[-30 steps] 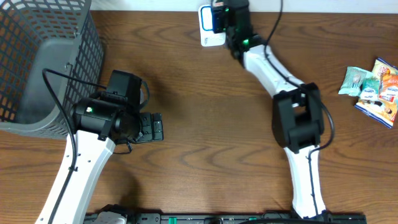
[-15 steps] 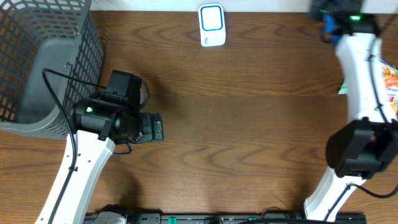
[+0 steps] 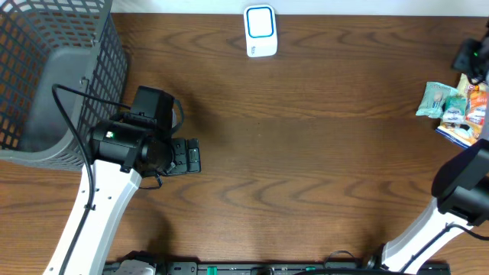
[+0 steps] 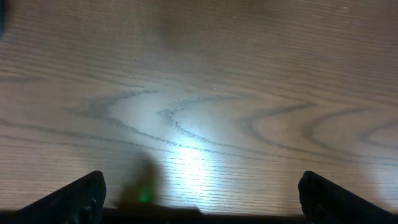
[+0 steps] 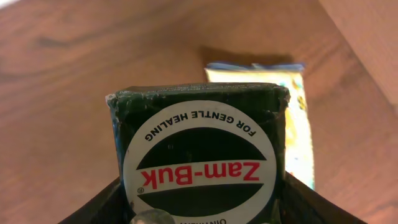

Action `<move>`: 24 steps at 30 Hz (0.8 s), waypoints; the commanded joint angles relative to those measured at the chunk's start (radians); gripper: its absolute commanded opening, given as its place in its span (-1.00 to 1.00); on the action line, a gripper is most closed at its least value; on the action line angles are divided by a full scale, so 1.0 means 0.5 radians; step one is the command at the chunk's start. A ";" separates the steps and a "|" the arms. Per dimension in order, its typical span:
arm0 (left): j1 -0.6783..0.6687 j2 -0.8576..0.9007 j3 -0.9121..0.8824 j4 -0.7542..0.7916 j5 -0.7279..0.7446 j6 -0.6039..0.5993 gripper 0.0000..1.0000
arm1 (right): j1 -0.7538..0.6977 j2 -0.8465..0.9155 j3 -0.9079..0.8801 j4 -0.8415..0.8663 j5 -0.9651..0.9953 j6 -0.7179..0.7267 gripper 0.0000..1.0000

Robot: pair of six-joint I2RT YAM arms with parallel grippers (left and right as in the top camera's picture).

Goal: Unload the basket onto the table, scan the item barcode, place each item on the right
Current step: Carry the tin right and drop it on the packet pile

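A dark green Zam-Buk box (image 5: 199,155) fills the right wrist view, its round label upside down, and no barcode shows on this face. My right gripper (image 5: 199,208) is opening, with the box still between its fingers (image 5: 99,208). In the overhead view the right gripper (image 3: 475,57) sits at the table's far right edge, mostly cut off. The white scanner (image 3: 260,30) with a blue frame stands at the back centre. My left gripper (image 3: 194,156) hovers open over bare wood at the left, with nothing between its fingertips (image 4: 74,199).
A grey mesh basket (image 3: 46,76) takes up the back left corner. A pile of snack packets (image 3: 458,107) lies at the right edge, below the right gripper. A yellow packet (image 5: 297,124) lies on the wood behind the box.
The right arm swung from the scanner at the back centre to the far right edge, carrying the box over the packets. The left arm has stayed still.
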 commanded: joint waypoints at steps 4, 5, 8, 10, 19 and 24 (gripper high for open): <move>0.007 0.003 0.002 -0.005 0.018 -0.017 0.96 | -0.091 0.109 -0.022 -0.038 0.007 -0.024 0.60; 0.007 0.003 0.002 -0.006 0.018 -0.017 0.96 | -0.096 0.122 -0.024 -0.041 0.007 -0.024 0.75; 0.007 0.003 0.002 -0.006 0.018 -0.017 0.96 | -0.109 0.130 -0.025 -0.044 0.007 -0.024 0.98; 0.007 0.003 0.002 -0.005 0.018 -0.017 0.95 | -0.108 0.123 -0.024 -0.046 -0.002 -0.023 0.99; 0.007 0.003 0.002 -0.006 0.018 -0.017 0.95 | -0.106 -0.051 -0.024 -0.143 -0.373 0.043 0.99; 0.007 0.003 0.002 -0.005 0.018 -0.017 0.96 | -0.092 -0.315 -0.024 -0.234 -0.704 0.143 0.99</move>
